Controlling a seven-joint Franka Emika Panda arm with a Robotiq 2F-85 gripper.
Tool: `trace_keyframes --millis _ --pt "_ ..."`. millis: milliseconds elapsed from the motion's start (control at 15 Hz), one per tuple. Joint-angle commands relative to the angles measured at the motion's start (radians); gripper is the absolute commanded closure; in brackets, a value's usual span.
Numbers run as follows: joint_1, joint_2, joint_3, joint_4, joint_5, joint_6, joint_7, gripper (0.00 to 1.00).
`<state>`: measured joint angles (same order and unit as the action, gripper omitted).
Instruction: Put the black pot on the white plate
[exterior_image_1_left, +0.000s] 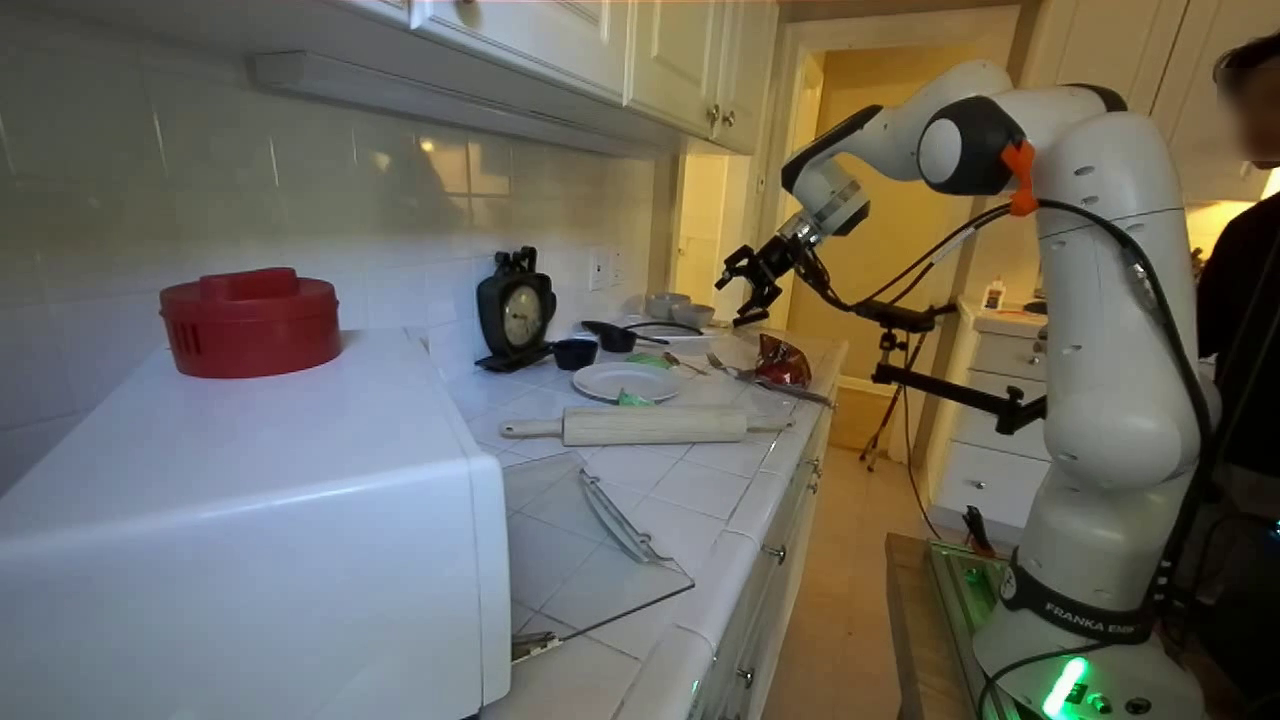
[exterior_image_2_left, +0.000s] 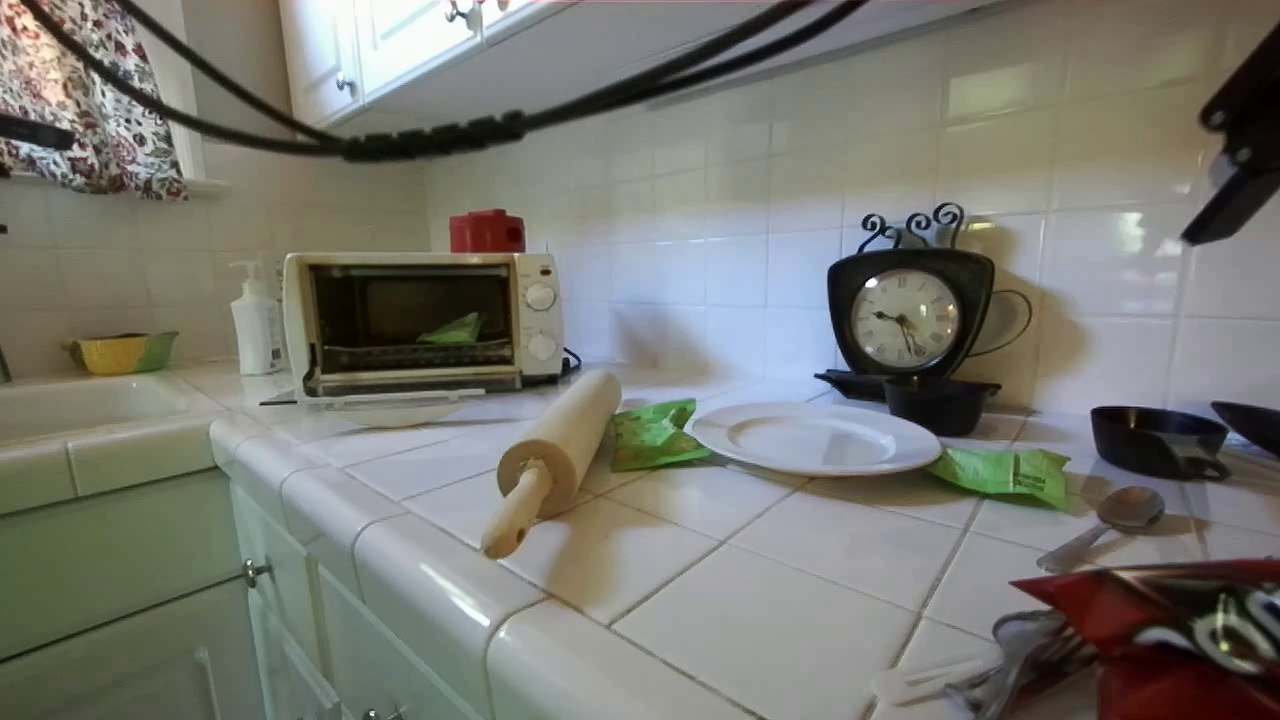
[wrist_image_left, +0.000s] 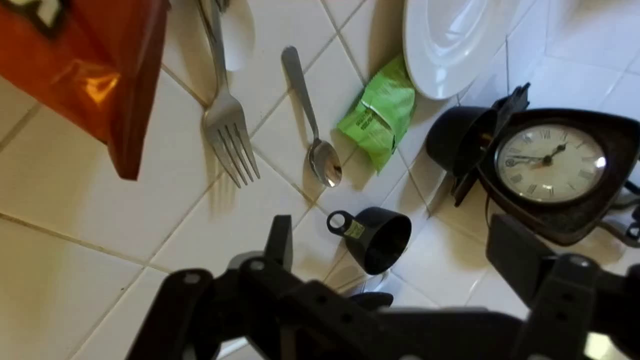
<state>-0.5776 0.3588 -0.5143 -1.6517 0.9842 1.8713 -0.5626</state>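
My claw (wrist_image_left: 395, 245) hangs above the surface (exterior_image_2_left: 780, 590), spread apart & empty, prob. so it can straddle the ring-handled pot (wrist_image_left: 377, 240); I take that as the target, tho a 2nd pot (exterior_image_2_left: 935, 405) is by the clock (exterior_image_2_left: 908, 315). Target's upright on the surface, apart from the plate (exterior_image_2_left: 830, 440), which lies face up & bare, prob. to receive it.

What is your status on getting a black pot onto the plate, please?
Tool open, nothing grasped. Ring-handled black pot and clockside black pot, both off the white plate. Green packet beside the plate, possibly in the way.
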Motion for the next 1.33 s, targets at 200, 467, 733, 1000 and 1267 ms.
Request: trace_keyframes --millis 200,467,733,1000,1267 --pt "-0.102 0.097 0.123 0.207 0.055 0.013 0.246 0.00" --pt "-0.147 0.158 0.185 0.278 0.101 0.024 0.296 0.00" --pt "-0.172 0.224 0.248 0.316 0.194 0.079 0.302 0.00" --pt "-0.157 0.241 0.279 0.291 0.190 0.115 0.309 0.00" --pt "-0.153 0.207 0.285 0.221 0.194 0.160 0.292 0.00"
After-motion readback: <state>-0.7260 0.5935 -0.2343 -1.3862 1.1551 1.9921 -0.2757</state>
